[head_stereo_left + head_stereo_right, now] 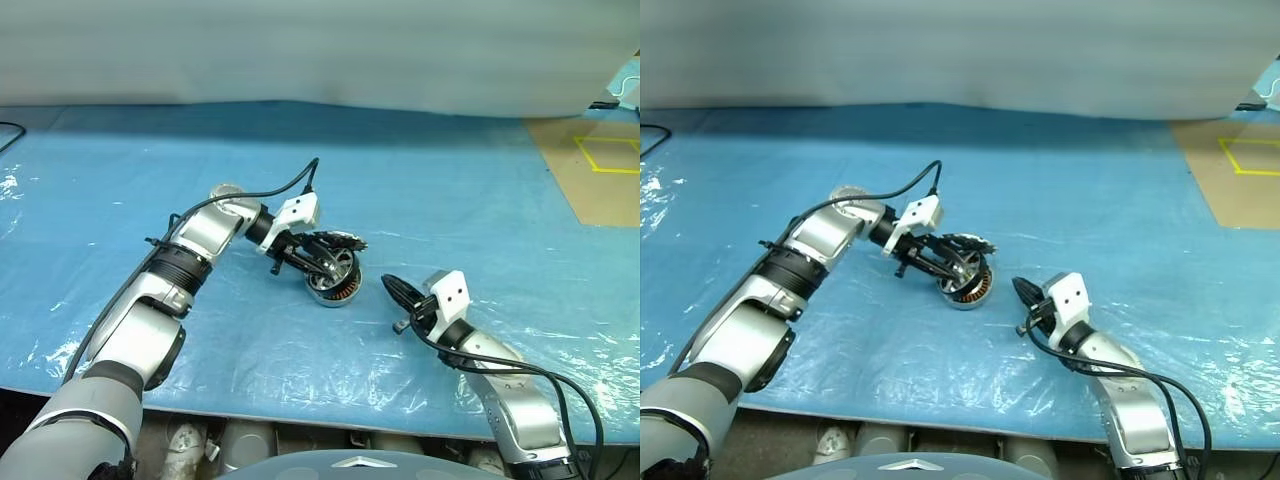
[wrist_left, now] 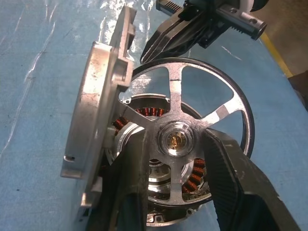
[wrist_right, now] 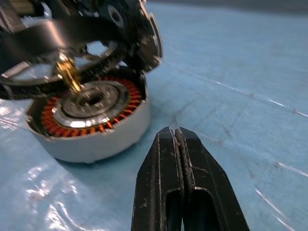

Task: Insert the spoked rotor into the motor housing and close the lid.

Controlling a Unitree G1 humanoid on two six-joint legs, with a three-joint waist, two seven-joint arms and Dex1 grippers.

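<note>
Silver spokes and a dark rim mark the spoked rotor (image 2: pixel 185 137), which you see clamped in your left gripper (image 1: pixel 318 262): one black finger (image 2: pixel 245 187) lies across its rim on one side of the hub and the other finger crosses on the other side. The rotor hangs directly over the open mouth of the motor housing (image 3: pixel 91 127), with its brass-coloured shaft tip pointing down at the dark centre ring; whether the tip already touches the centre you cannot tell. The housing is a shallow grey cup with orange copper windings around the inside, sitting on the blue plastic-covered surface (image 1: pixel 480 200) roughly midway between your two arms. Its lid (image 2: pixel 98 120) stands open at the rim, tilted up on edge just beside the rotor, plain grey face outward. Your right gripper (image 1: pixel 392 291) hovers near the housing on its right side, apart from it, fingers pressed together with nothing between them. At the far right of the surface, well apart from the work, lies a brown patch with yellow tape lines (image 1: pixel 610 155).
</note>
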